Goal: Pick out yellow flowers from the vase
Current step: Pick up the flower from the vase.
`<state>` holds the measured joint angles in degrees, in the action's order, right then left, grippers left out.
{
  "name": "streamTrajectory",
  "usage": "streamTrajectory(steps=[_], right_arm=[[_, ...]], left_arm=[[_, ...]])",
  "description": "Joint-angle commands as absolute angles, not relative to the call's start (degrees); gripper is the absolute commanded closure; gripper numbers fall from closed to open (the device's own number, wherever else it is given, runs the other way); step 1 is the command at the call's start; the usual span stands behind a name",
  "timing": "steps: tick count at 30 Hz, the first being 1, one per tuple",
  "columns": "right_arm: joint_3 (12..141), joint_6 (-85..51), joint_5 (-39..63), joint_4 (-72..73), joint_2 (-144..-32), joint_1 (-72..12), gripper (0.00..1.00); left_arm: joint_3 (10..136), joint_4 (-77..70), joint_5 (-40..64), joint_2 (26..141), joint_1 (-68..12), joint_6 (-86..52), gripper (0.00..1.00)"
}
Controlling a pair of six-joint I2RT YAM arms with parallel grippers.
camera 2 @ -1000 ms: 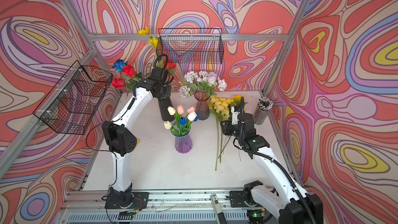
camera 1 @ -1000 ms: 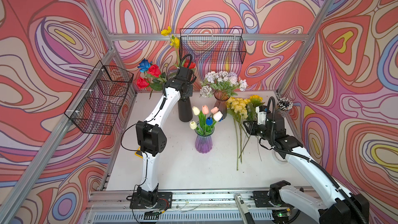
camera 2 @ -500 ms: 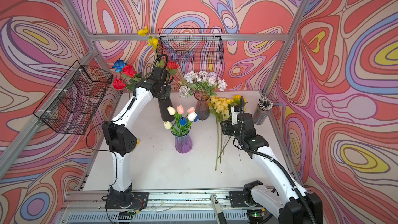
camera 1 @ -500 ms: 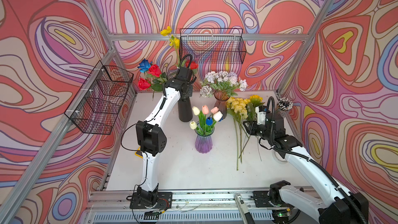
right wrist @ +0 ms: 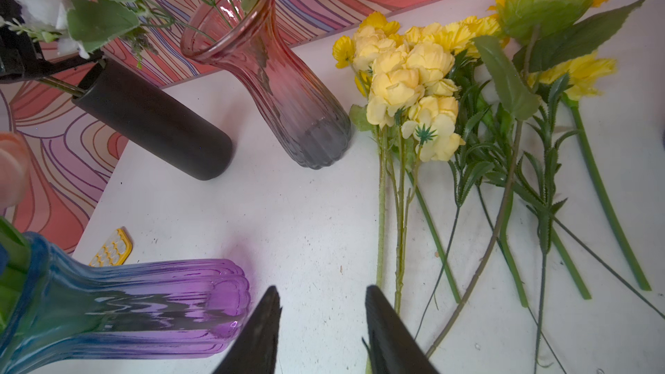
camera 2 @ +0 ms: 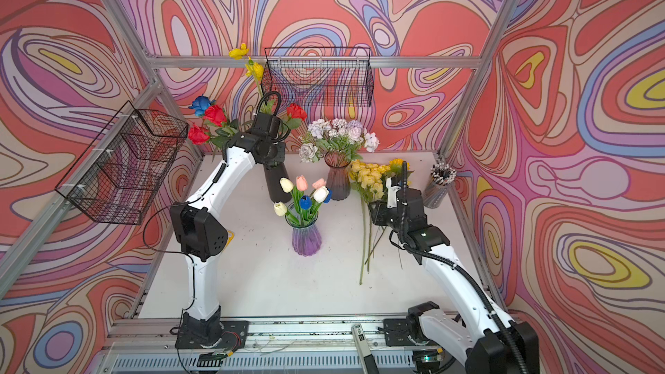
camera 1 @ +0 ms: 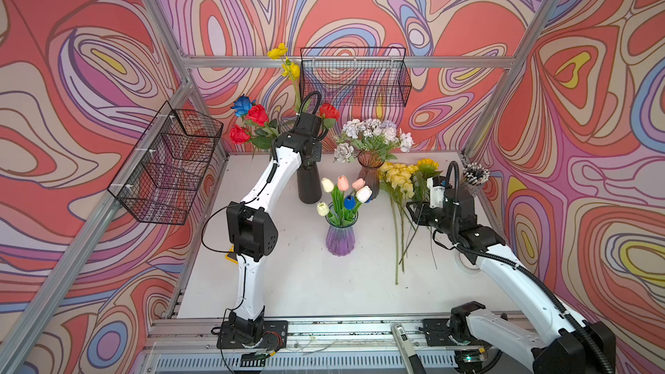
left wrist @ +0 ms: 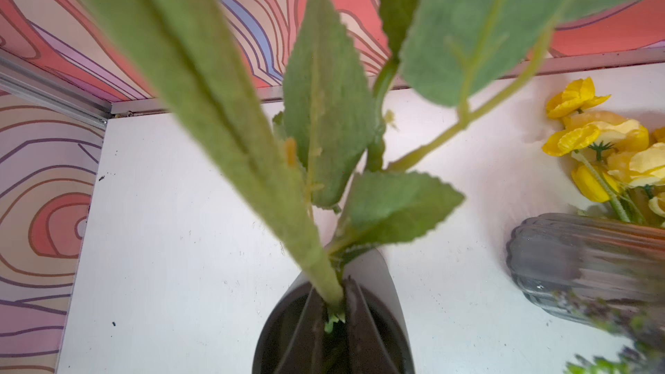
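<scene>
We have the left gripper [left wrist: 333, 300] pinched on the stem of the tall yellow flower [camera 1: 277, 52] above the black vase [camera 1: 308, 185], so we judge reopening the jaws comes next (rose leaves [camera 1: 264, 142] crowd close). It stands near upright, blooms topmost, foot in the vase; the right gripper [right wrist: 322, 322] hangs parted, empty.
</scene>
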<state>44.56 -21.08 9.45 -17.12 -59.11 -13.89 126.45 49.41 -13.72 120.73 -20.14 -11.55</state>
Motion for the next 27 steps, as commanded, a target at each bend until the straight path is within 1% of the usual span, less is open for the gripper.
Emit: streamTrajectory(steps=[1, 4, 17, 18, 19, 20, 21, 27], right_arm=[[44.11, -21.35, 9.66, -15.91, -59.46, -13.71, 0.59], [44.12, -21.34, 9.76, -15.87, -59.57, -13.67, 0.59], [44.65, -21.71, 10.62, -15.32, -60.46, -13.67, 0.59], [44.65, -21.71, 10.71, -15.16, -60.55, -13.71, 0.59], [44.69, -21.76, 10.79, -15.11, -60.64, -13.71, 0.59], [44.78, -21.78, 10.81, -15.03, -60.78, -13.71, 0.59], [44.82, -21.78, 10.98, -15.03, -60.82, -13.69, 0.59], [45.00, -21.80, 10.98, -15.03, -60.91, -13.71, 0.59]], left_arm=[[125.01, 50.05, -13.89, 117.56, -19.78, -10.37, 0.87], [123.71, 50.01, -13.29, 116.12, -19.78, -10.31, 0.87], [115.94, 48.16, -10.95, 110.10, -19.86, -9.24, 0.79], [115.44, 47.61, -11.25, 109.88, -19.79, -9.10, 0.77], [115.23, 47.20, -11.45, 109.89, -19.78, -8.97, 0.72], [115.43, 46.88, -11.32, 110.07, -19.75, -8.88, 0.67], [115.93, 46.81, -11.07, 110.32, -19.63, -8.90, 0.66], [125.12, 49.65, -7.22, 115.10, -18.67, -12.17, 0.65]])
